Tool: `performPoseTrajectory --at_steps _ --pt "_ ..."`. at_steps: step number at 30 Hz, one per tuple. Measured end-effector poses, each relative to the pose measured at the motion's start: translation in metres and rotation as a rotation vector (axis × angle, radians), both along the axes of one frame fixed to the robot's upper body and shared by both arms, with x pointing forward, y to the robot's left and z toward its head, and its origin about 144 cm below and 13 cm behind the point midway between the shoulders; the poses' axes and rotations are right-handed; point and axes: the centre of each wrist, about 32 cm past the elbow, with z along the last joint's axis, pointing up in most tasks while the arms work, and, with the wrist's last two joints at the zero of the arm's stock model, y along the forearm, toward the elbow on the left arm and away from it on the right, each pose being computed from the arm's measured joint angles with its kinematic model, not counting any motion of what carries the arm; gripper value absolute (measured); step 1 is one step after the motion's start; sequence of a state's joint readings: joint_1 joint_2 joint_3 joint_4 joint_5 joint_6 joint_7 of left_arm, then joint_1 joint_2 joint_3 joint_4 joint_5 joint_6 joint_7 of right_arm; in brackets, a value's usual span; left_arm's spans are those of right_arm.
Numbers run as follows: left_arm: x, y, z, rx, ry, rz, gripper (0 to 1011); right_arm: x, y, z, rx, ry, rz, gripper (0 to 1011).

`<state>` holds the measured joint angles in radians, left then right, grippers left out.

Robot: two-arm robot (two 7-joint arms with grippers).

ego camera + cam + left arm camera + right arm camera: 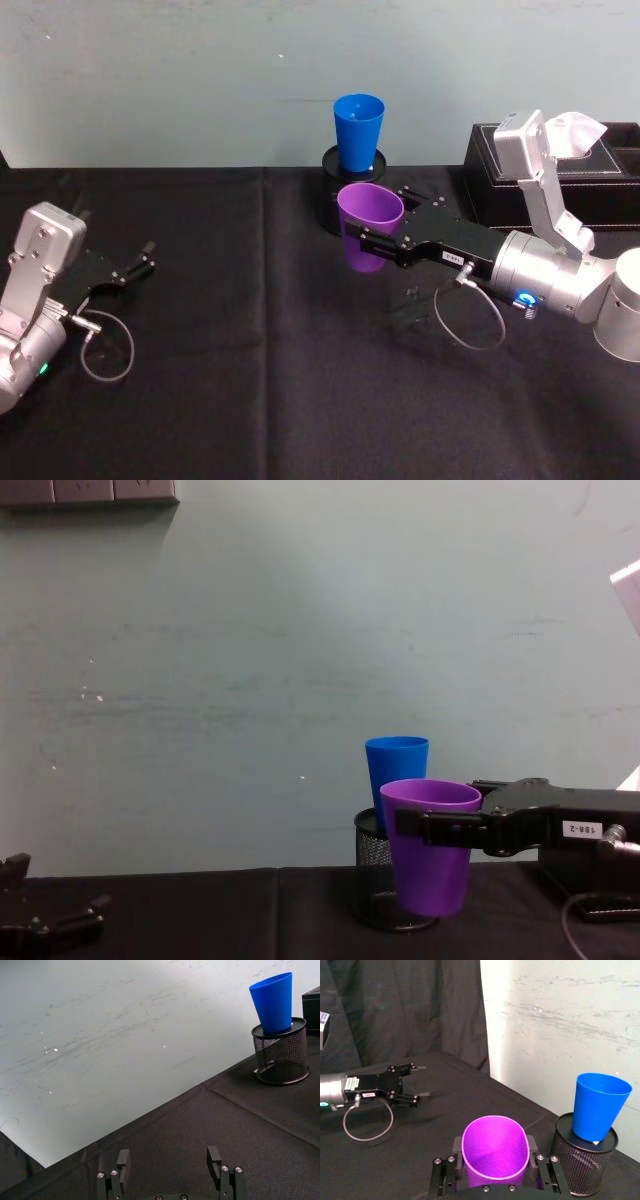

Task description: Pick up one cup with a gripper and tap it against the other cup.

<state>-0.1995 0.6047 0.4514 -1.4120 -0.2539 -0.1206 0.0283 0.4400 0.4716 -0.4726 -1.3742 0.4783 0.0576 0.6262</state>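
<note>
Head view, nearest first: left gripper (140,268) parked at the left of the black cloth (250,350), fingers spread wide, empty. Further in, right gripper (372,228) clamped across the purple cup (365,256) just below its rim, cup upright and seemingly clear of the cloth. Behind, near but apart, blue cup (359,128) seated on the upturned mesh pen holder (329,160). Likely light, thin-walled, smooth plastic: prone to slip or flex, so hold the upper wall firmly yet gently.

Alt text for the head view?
The right claw grips the purple cup upright, just in front of the blue cup, which sits on an upturned black mesh holder. The left claw is open, idle at the left.
</note>
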Motion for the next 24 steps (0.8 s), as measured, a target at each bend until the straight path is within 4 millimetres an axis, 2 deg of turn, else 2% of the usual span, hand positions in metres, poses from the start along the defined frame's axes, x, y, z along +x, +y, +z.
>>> performPoseTrajectory --at_steps 24 --pt "0.0 0.0 0.0 0.0 0.0 0.0 1000 0.0 0.0 0.0 0.0 -0.001 0.0 722"
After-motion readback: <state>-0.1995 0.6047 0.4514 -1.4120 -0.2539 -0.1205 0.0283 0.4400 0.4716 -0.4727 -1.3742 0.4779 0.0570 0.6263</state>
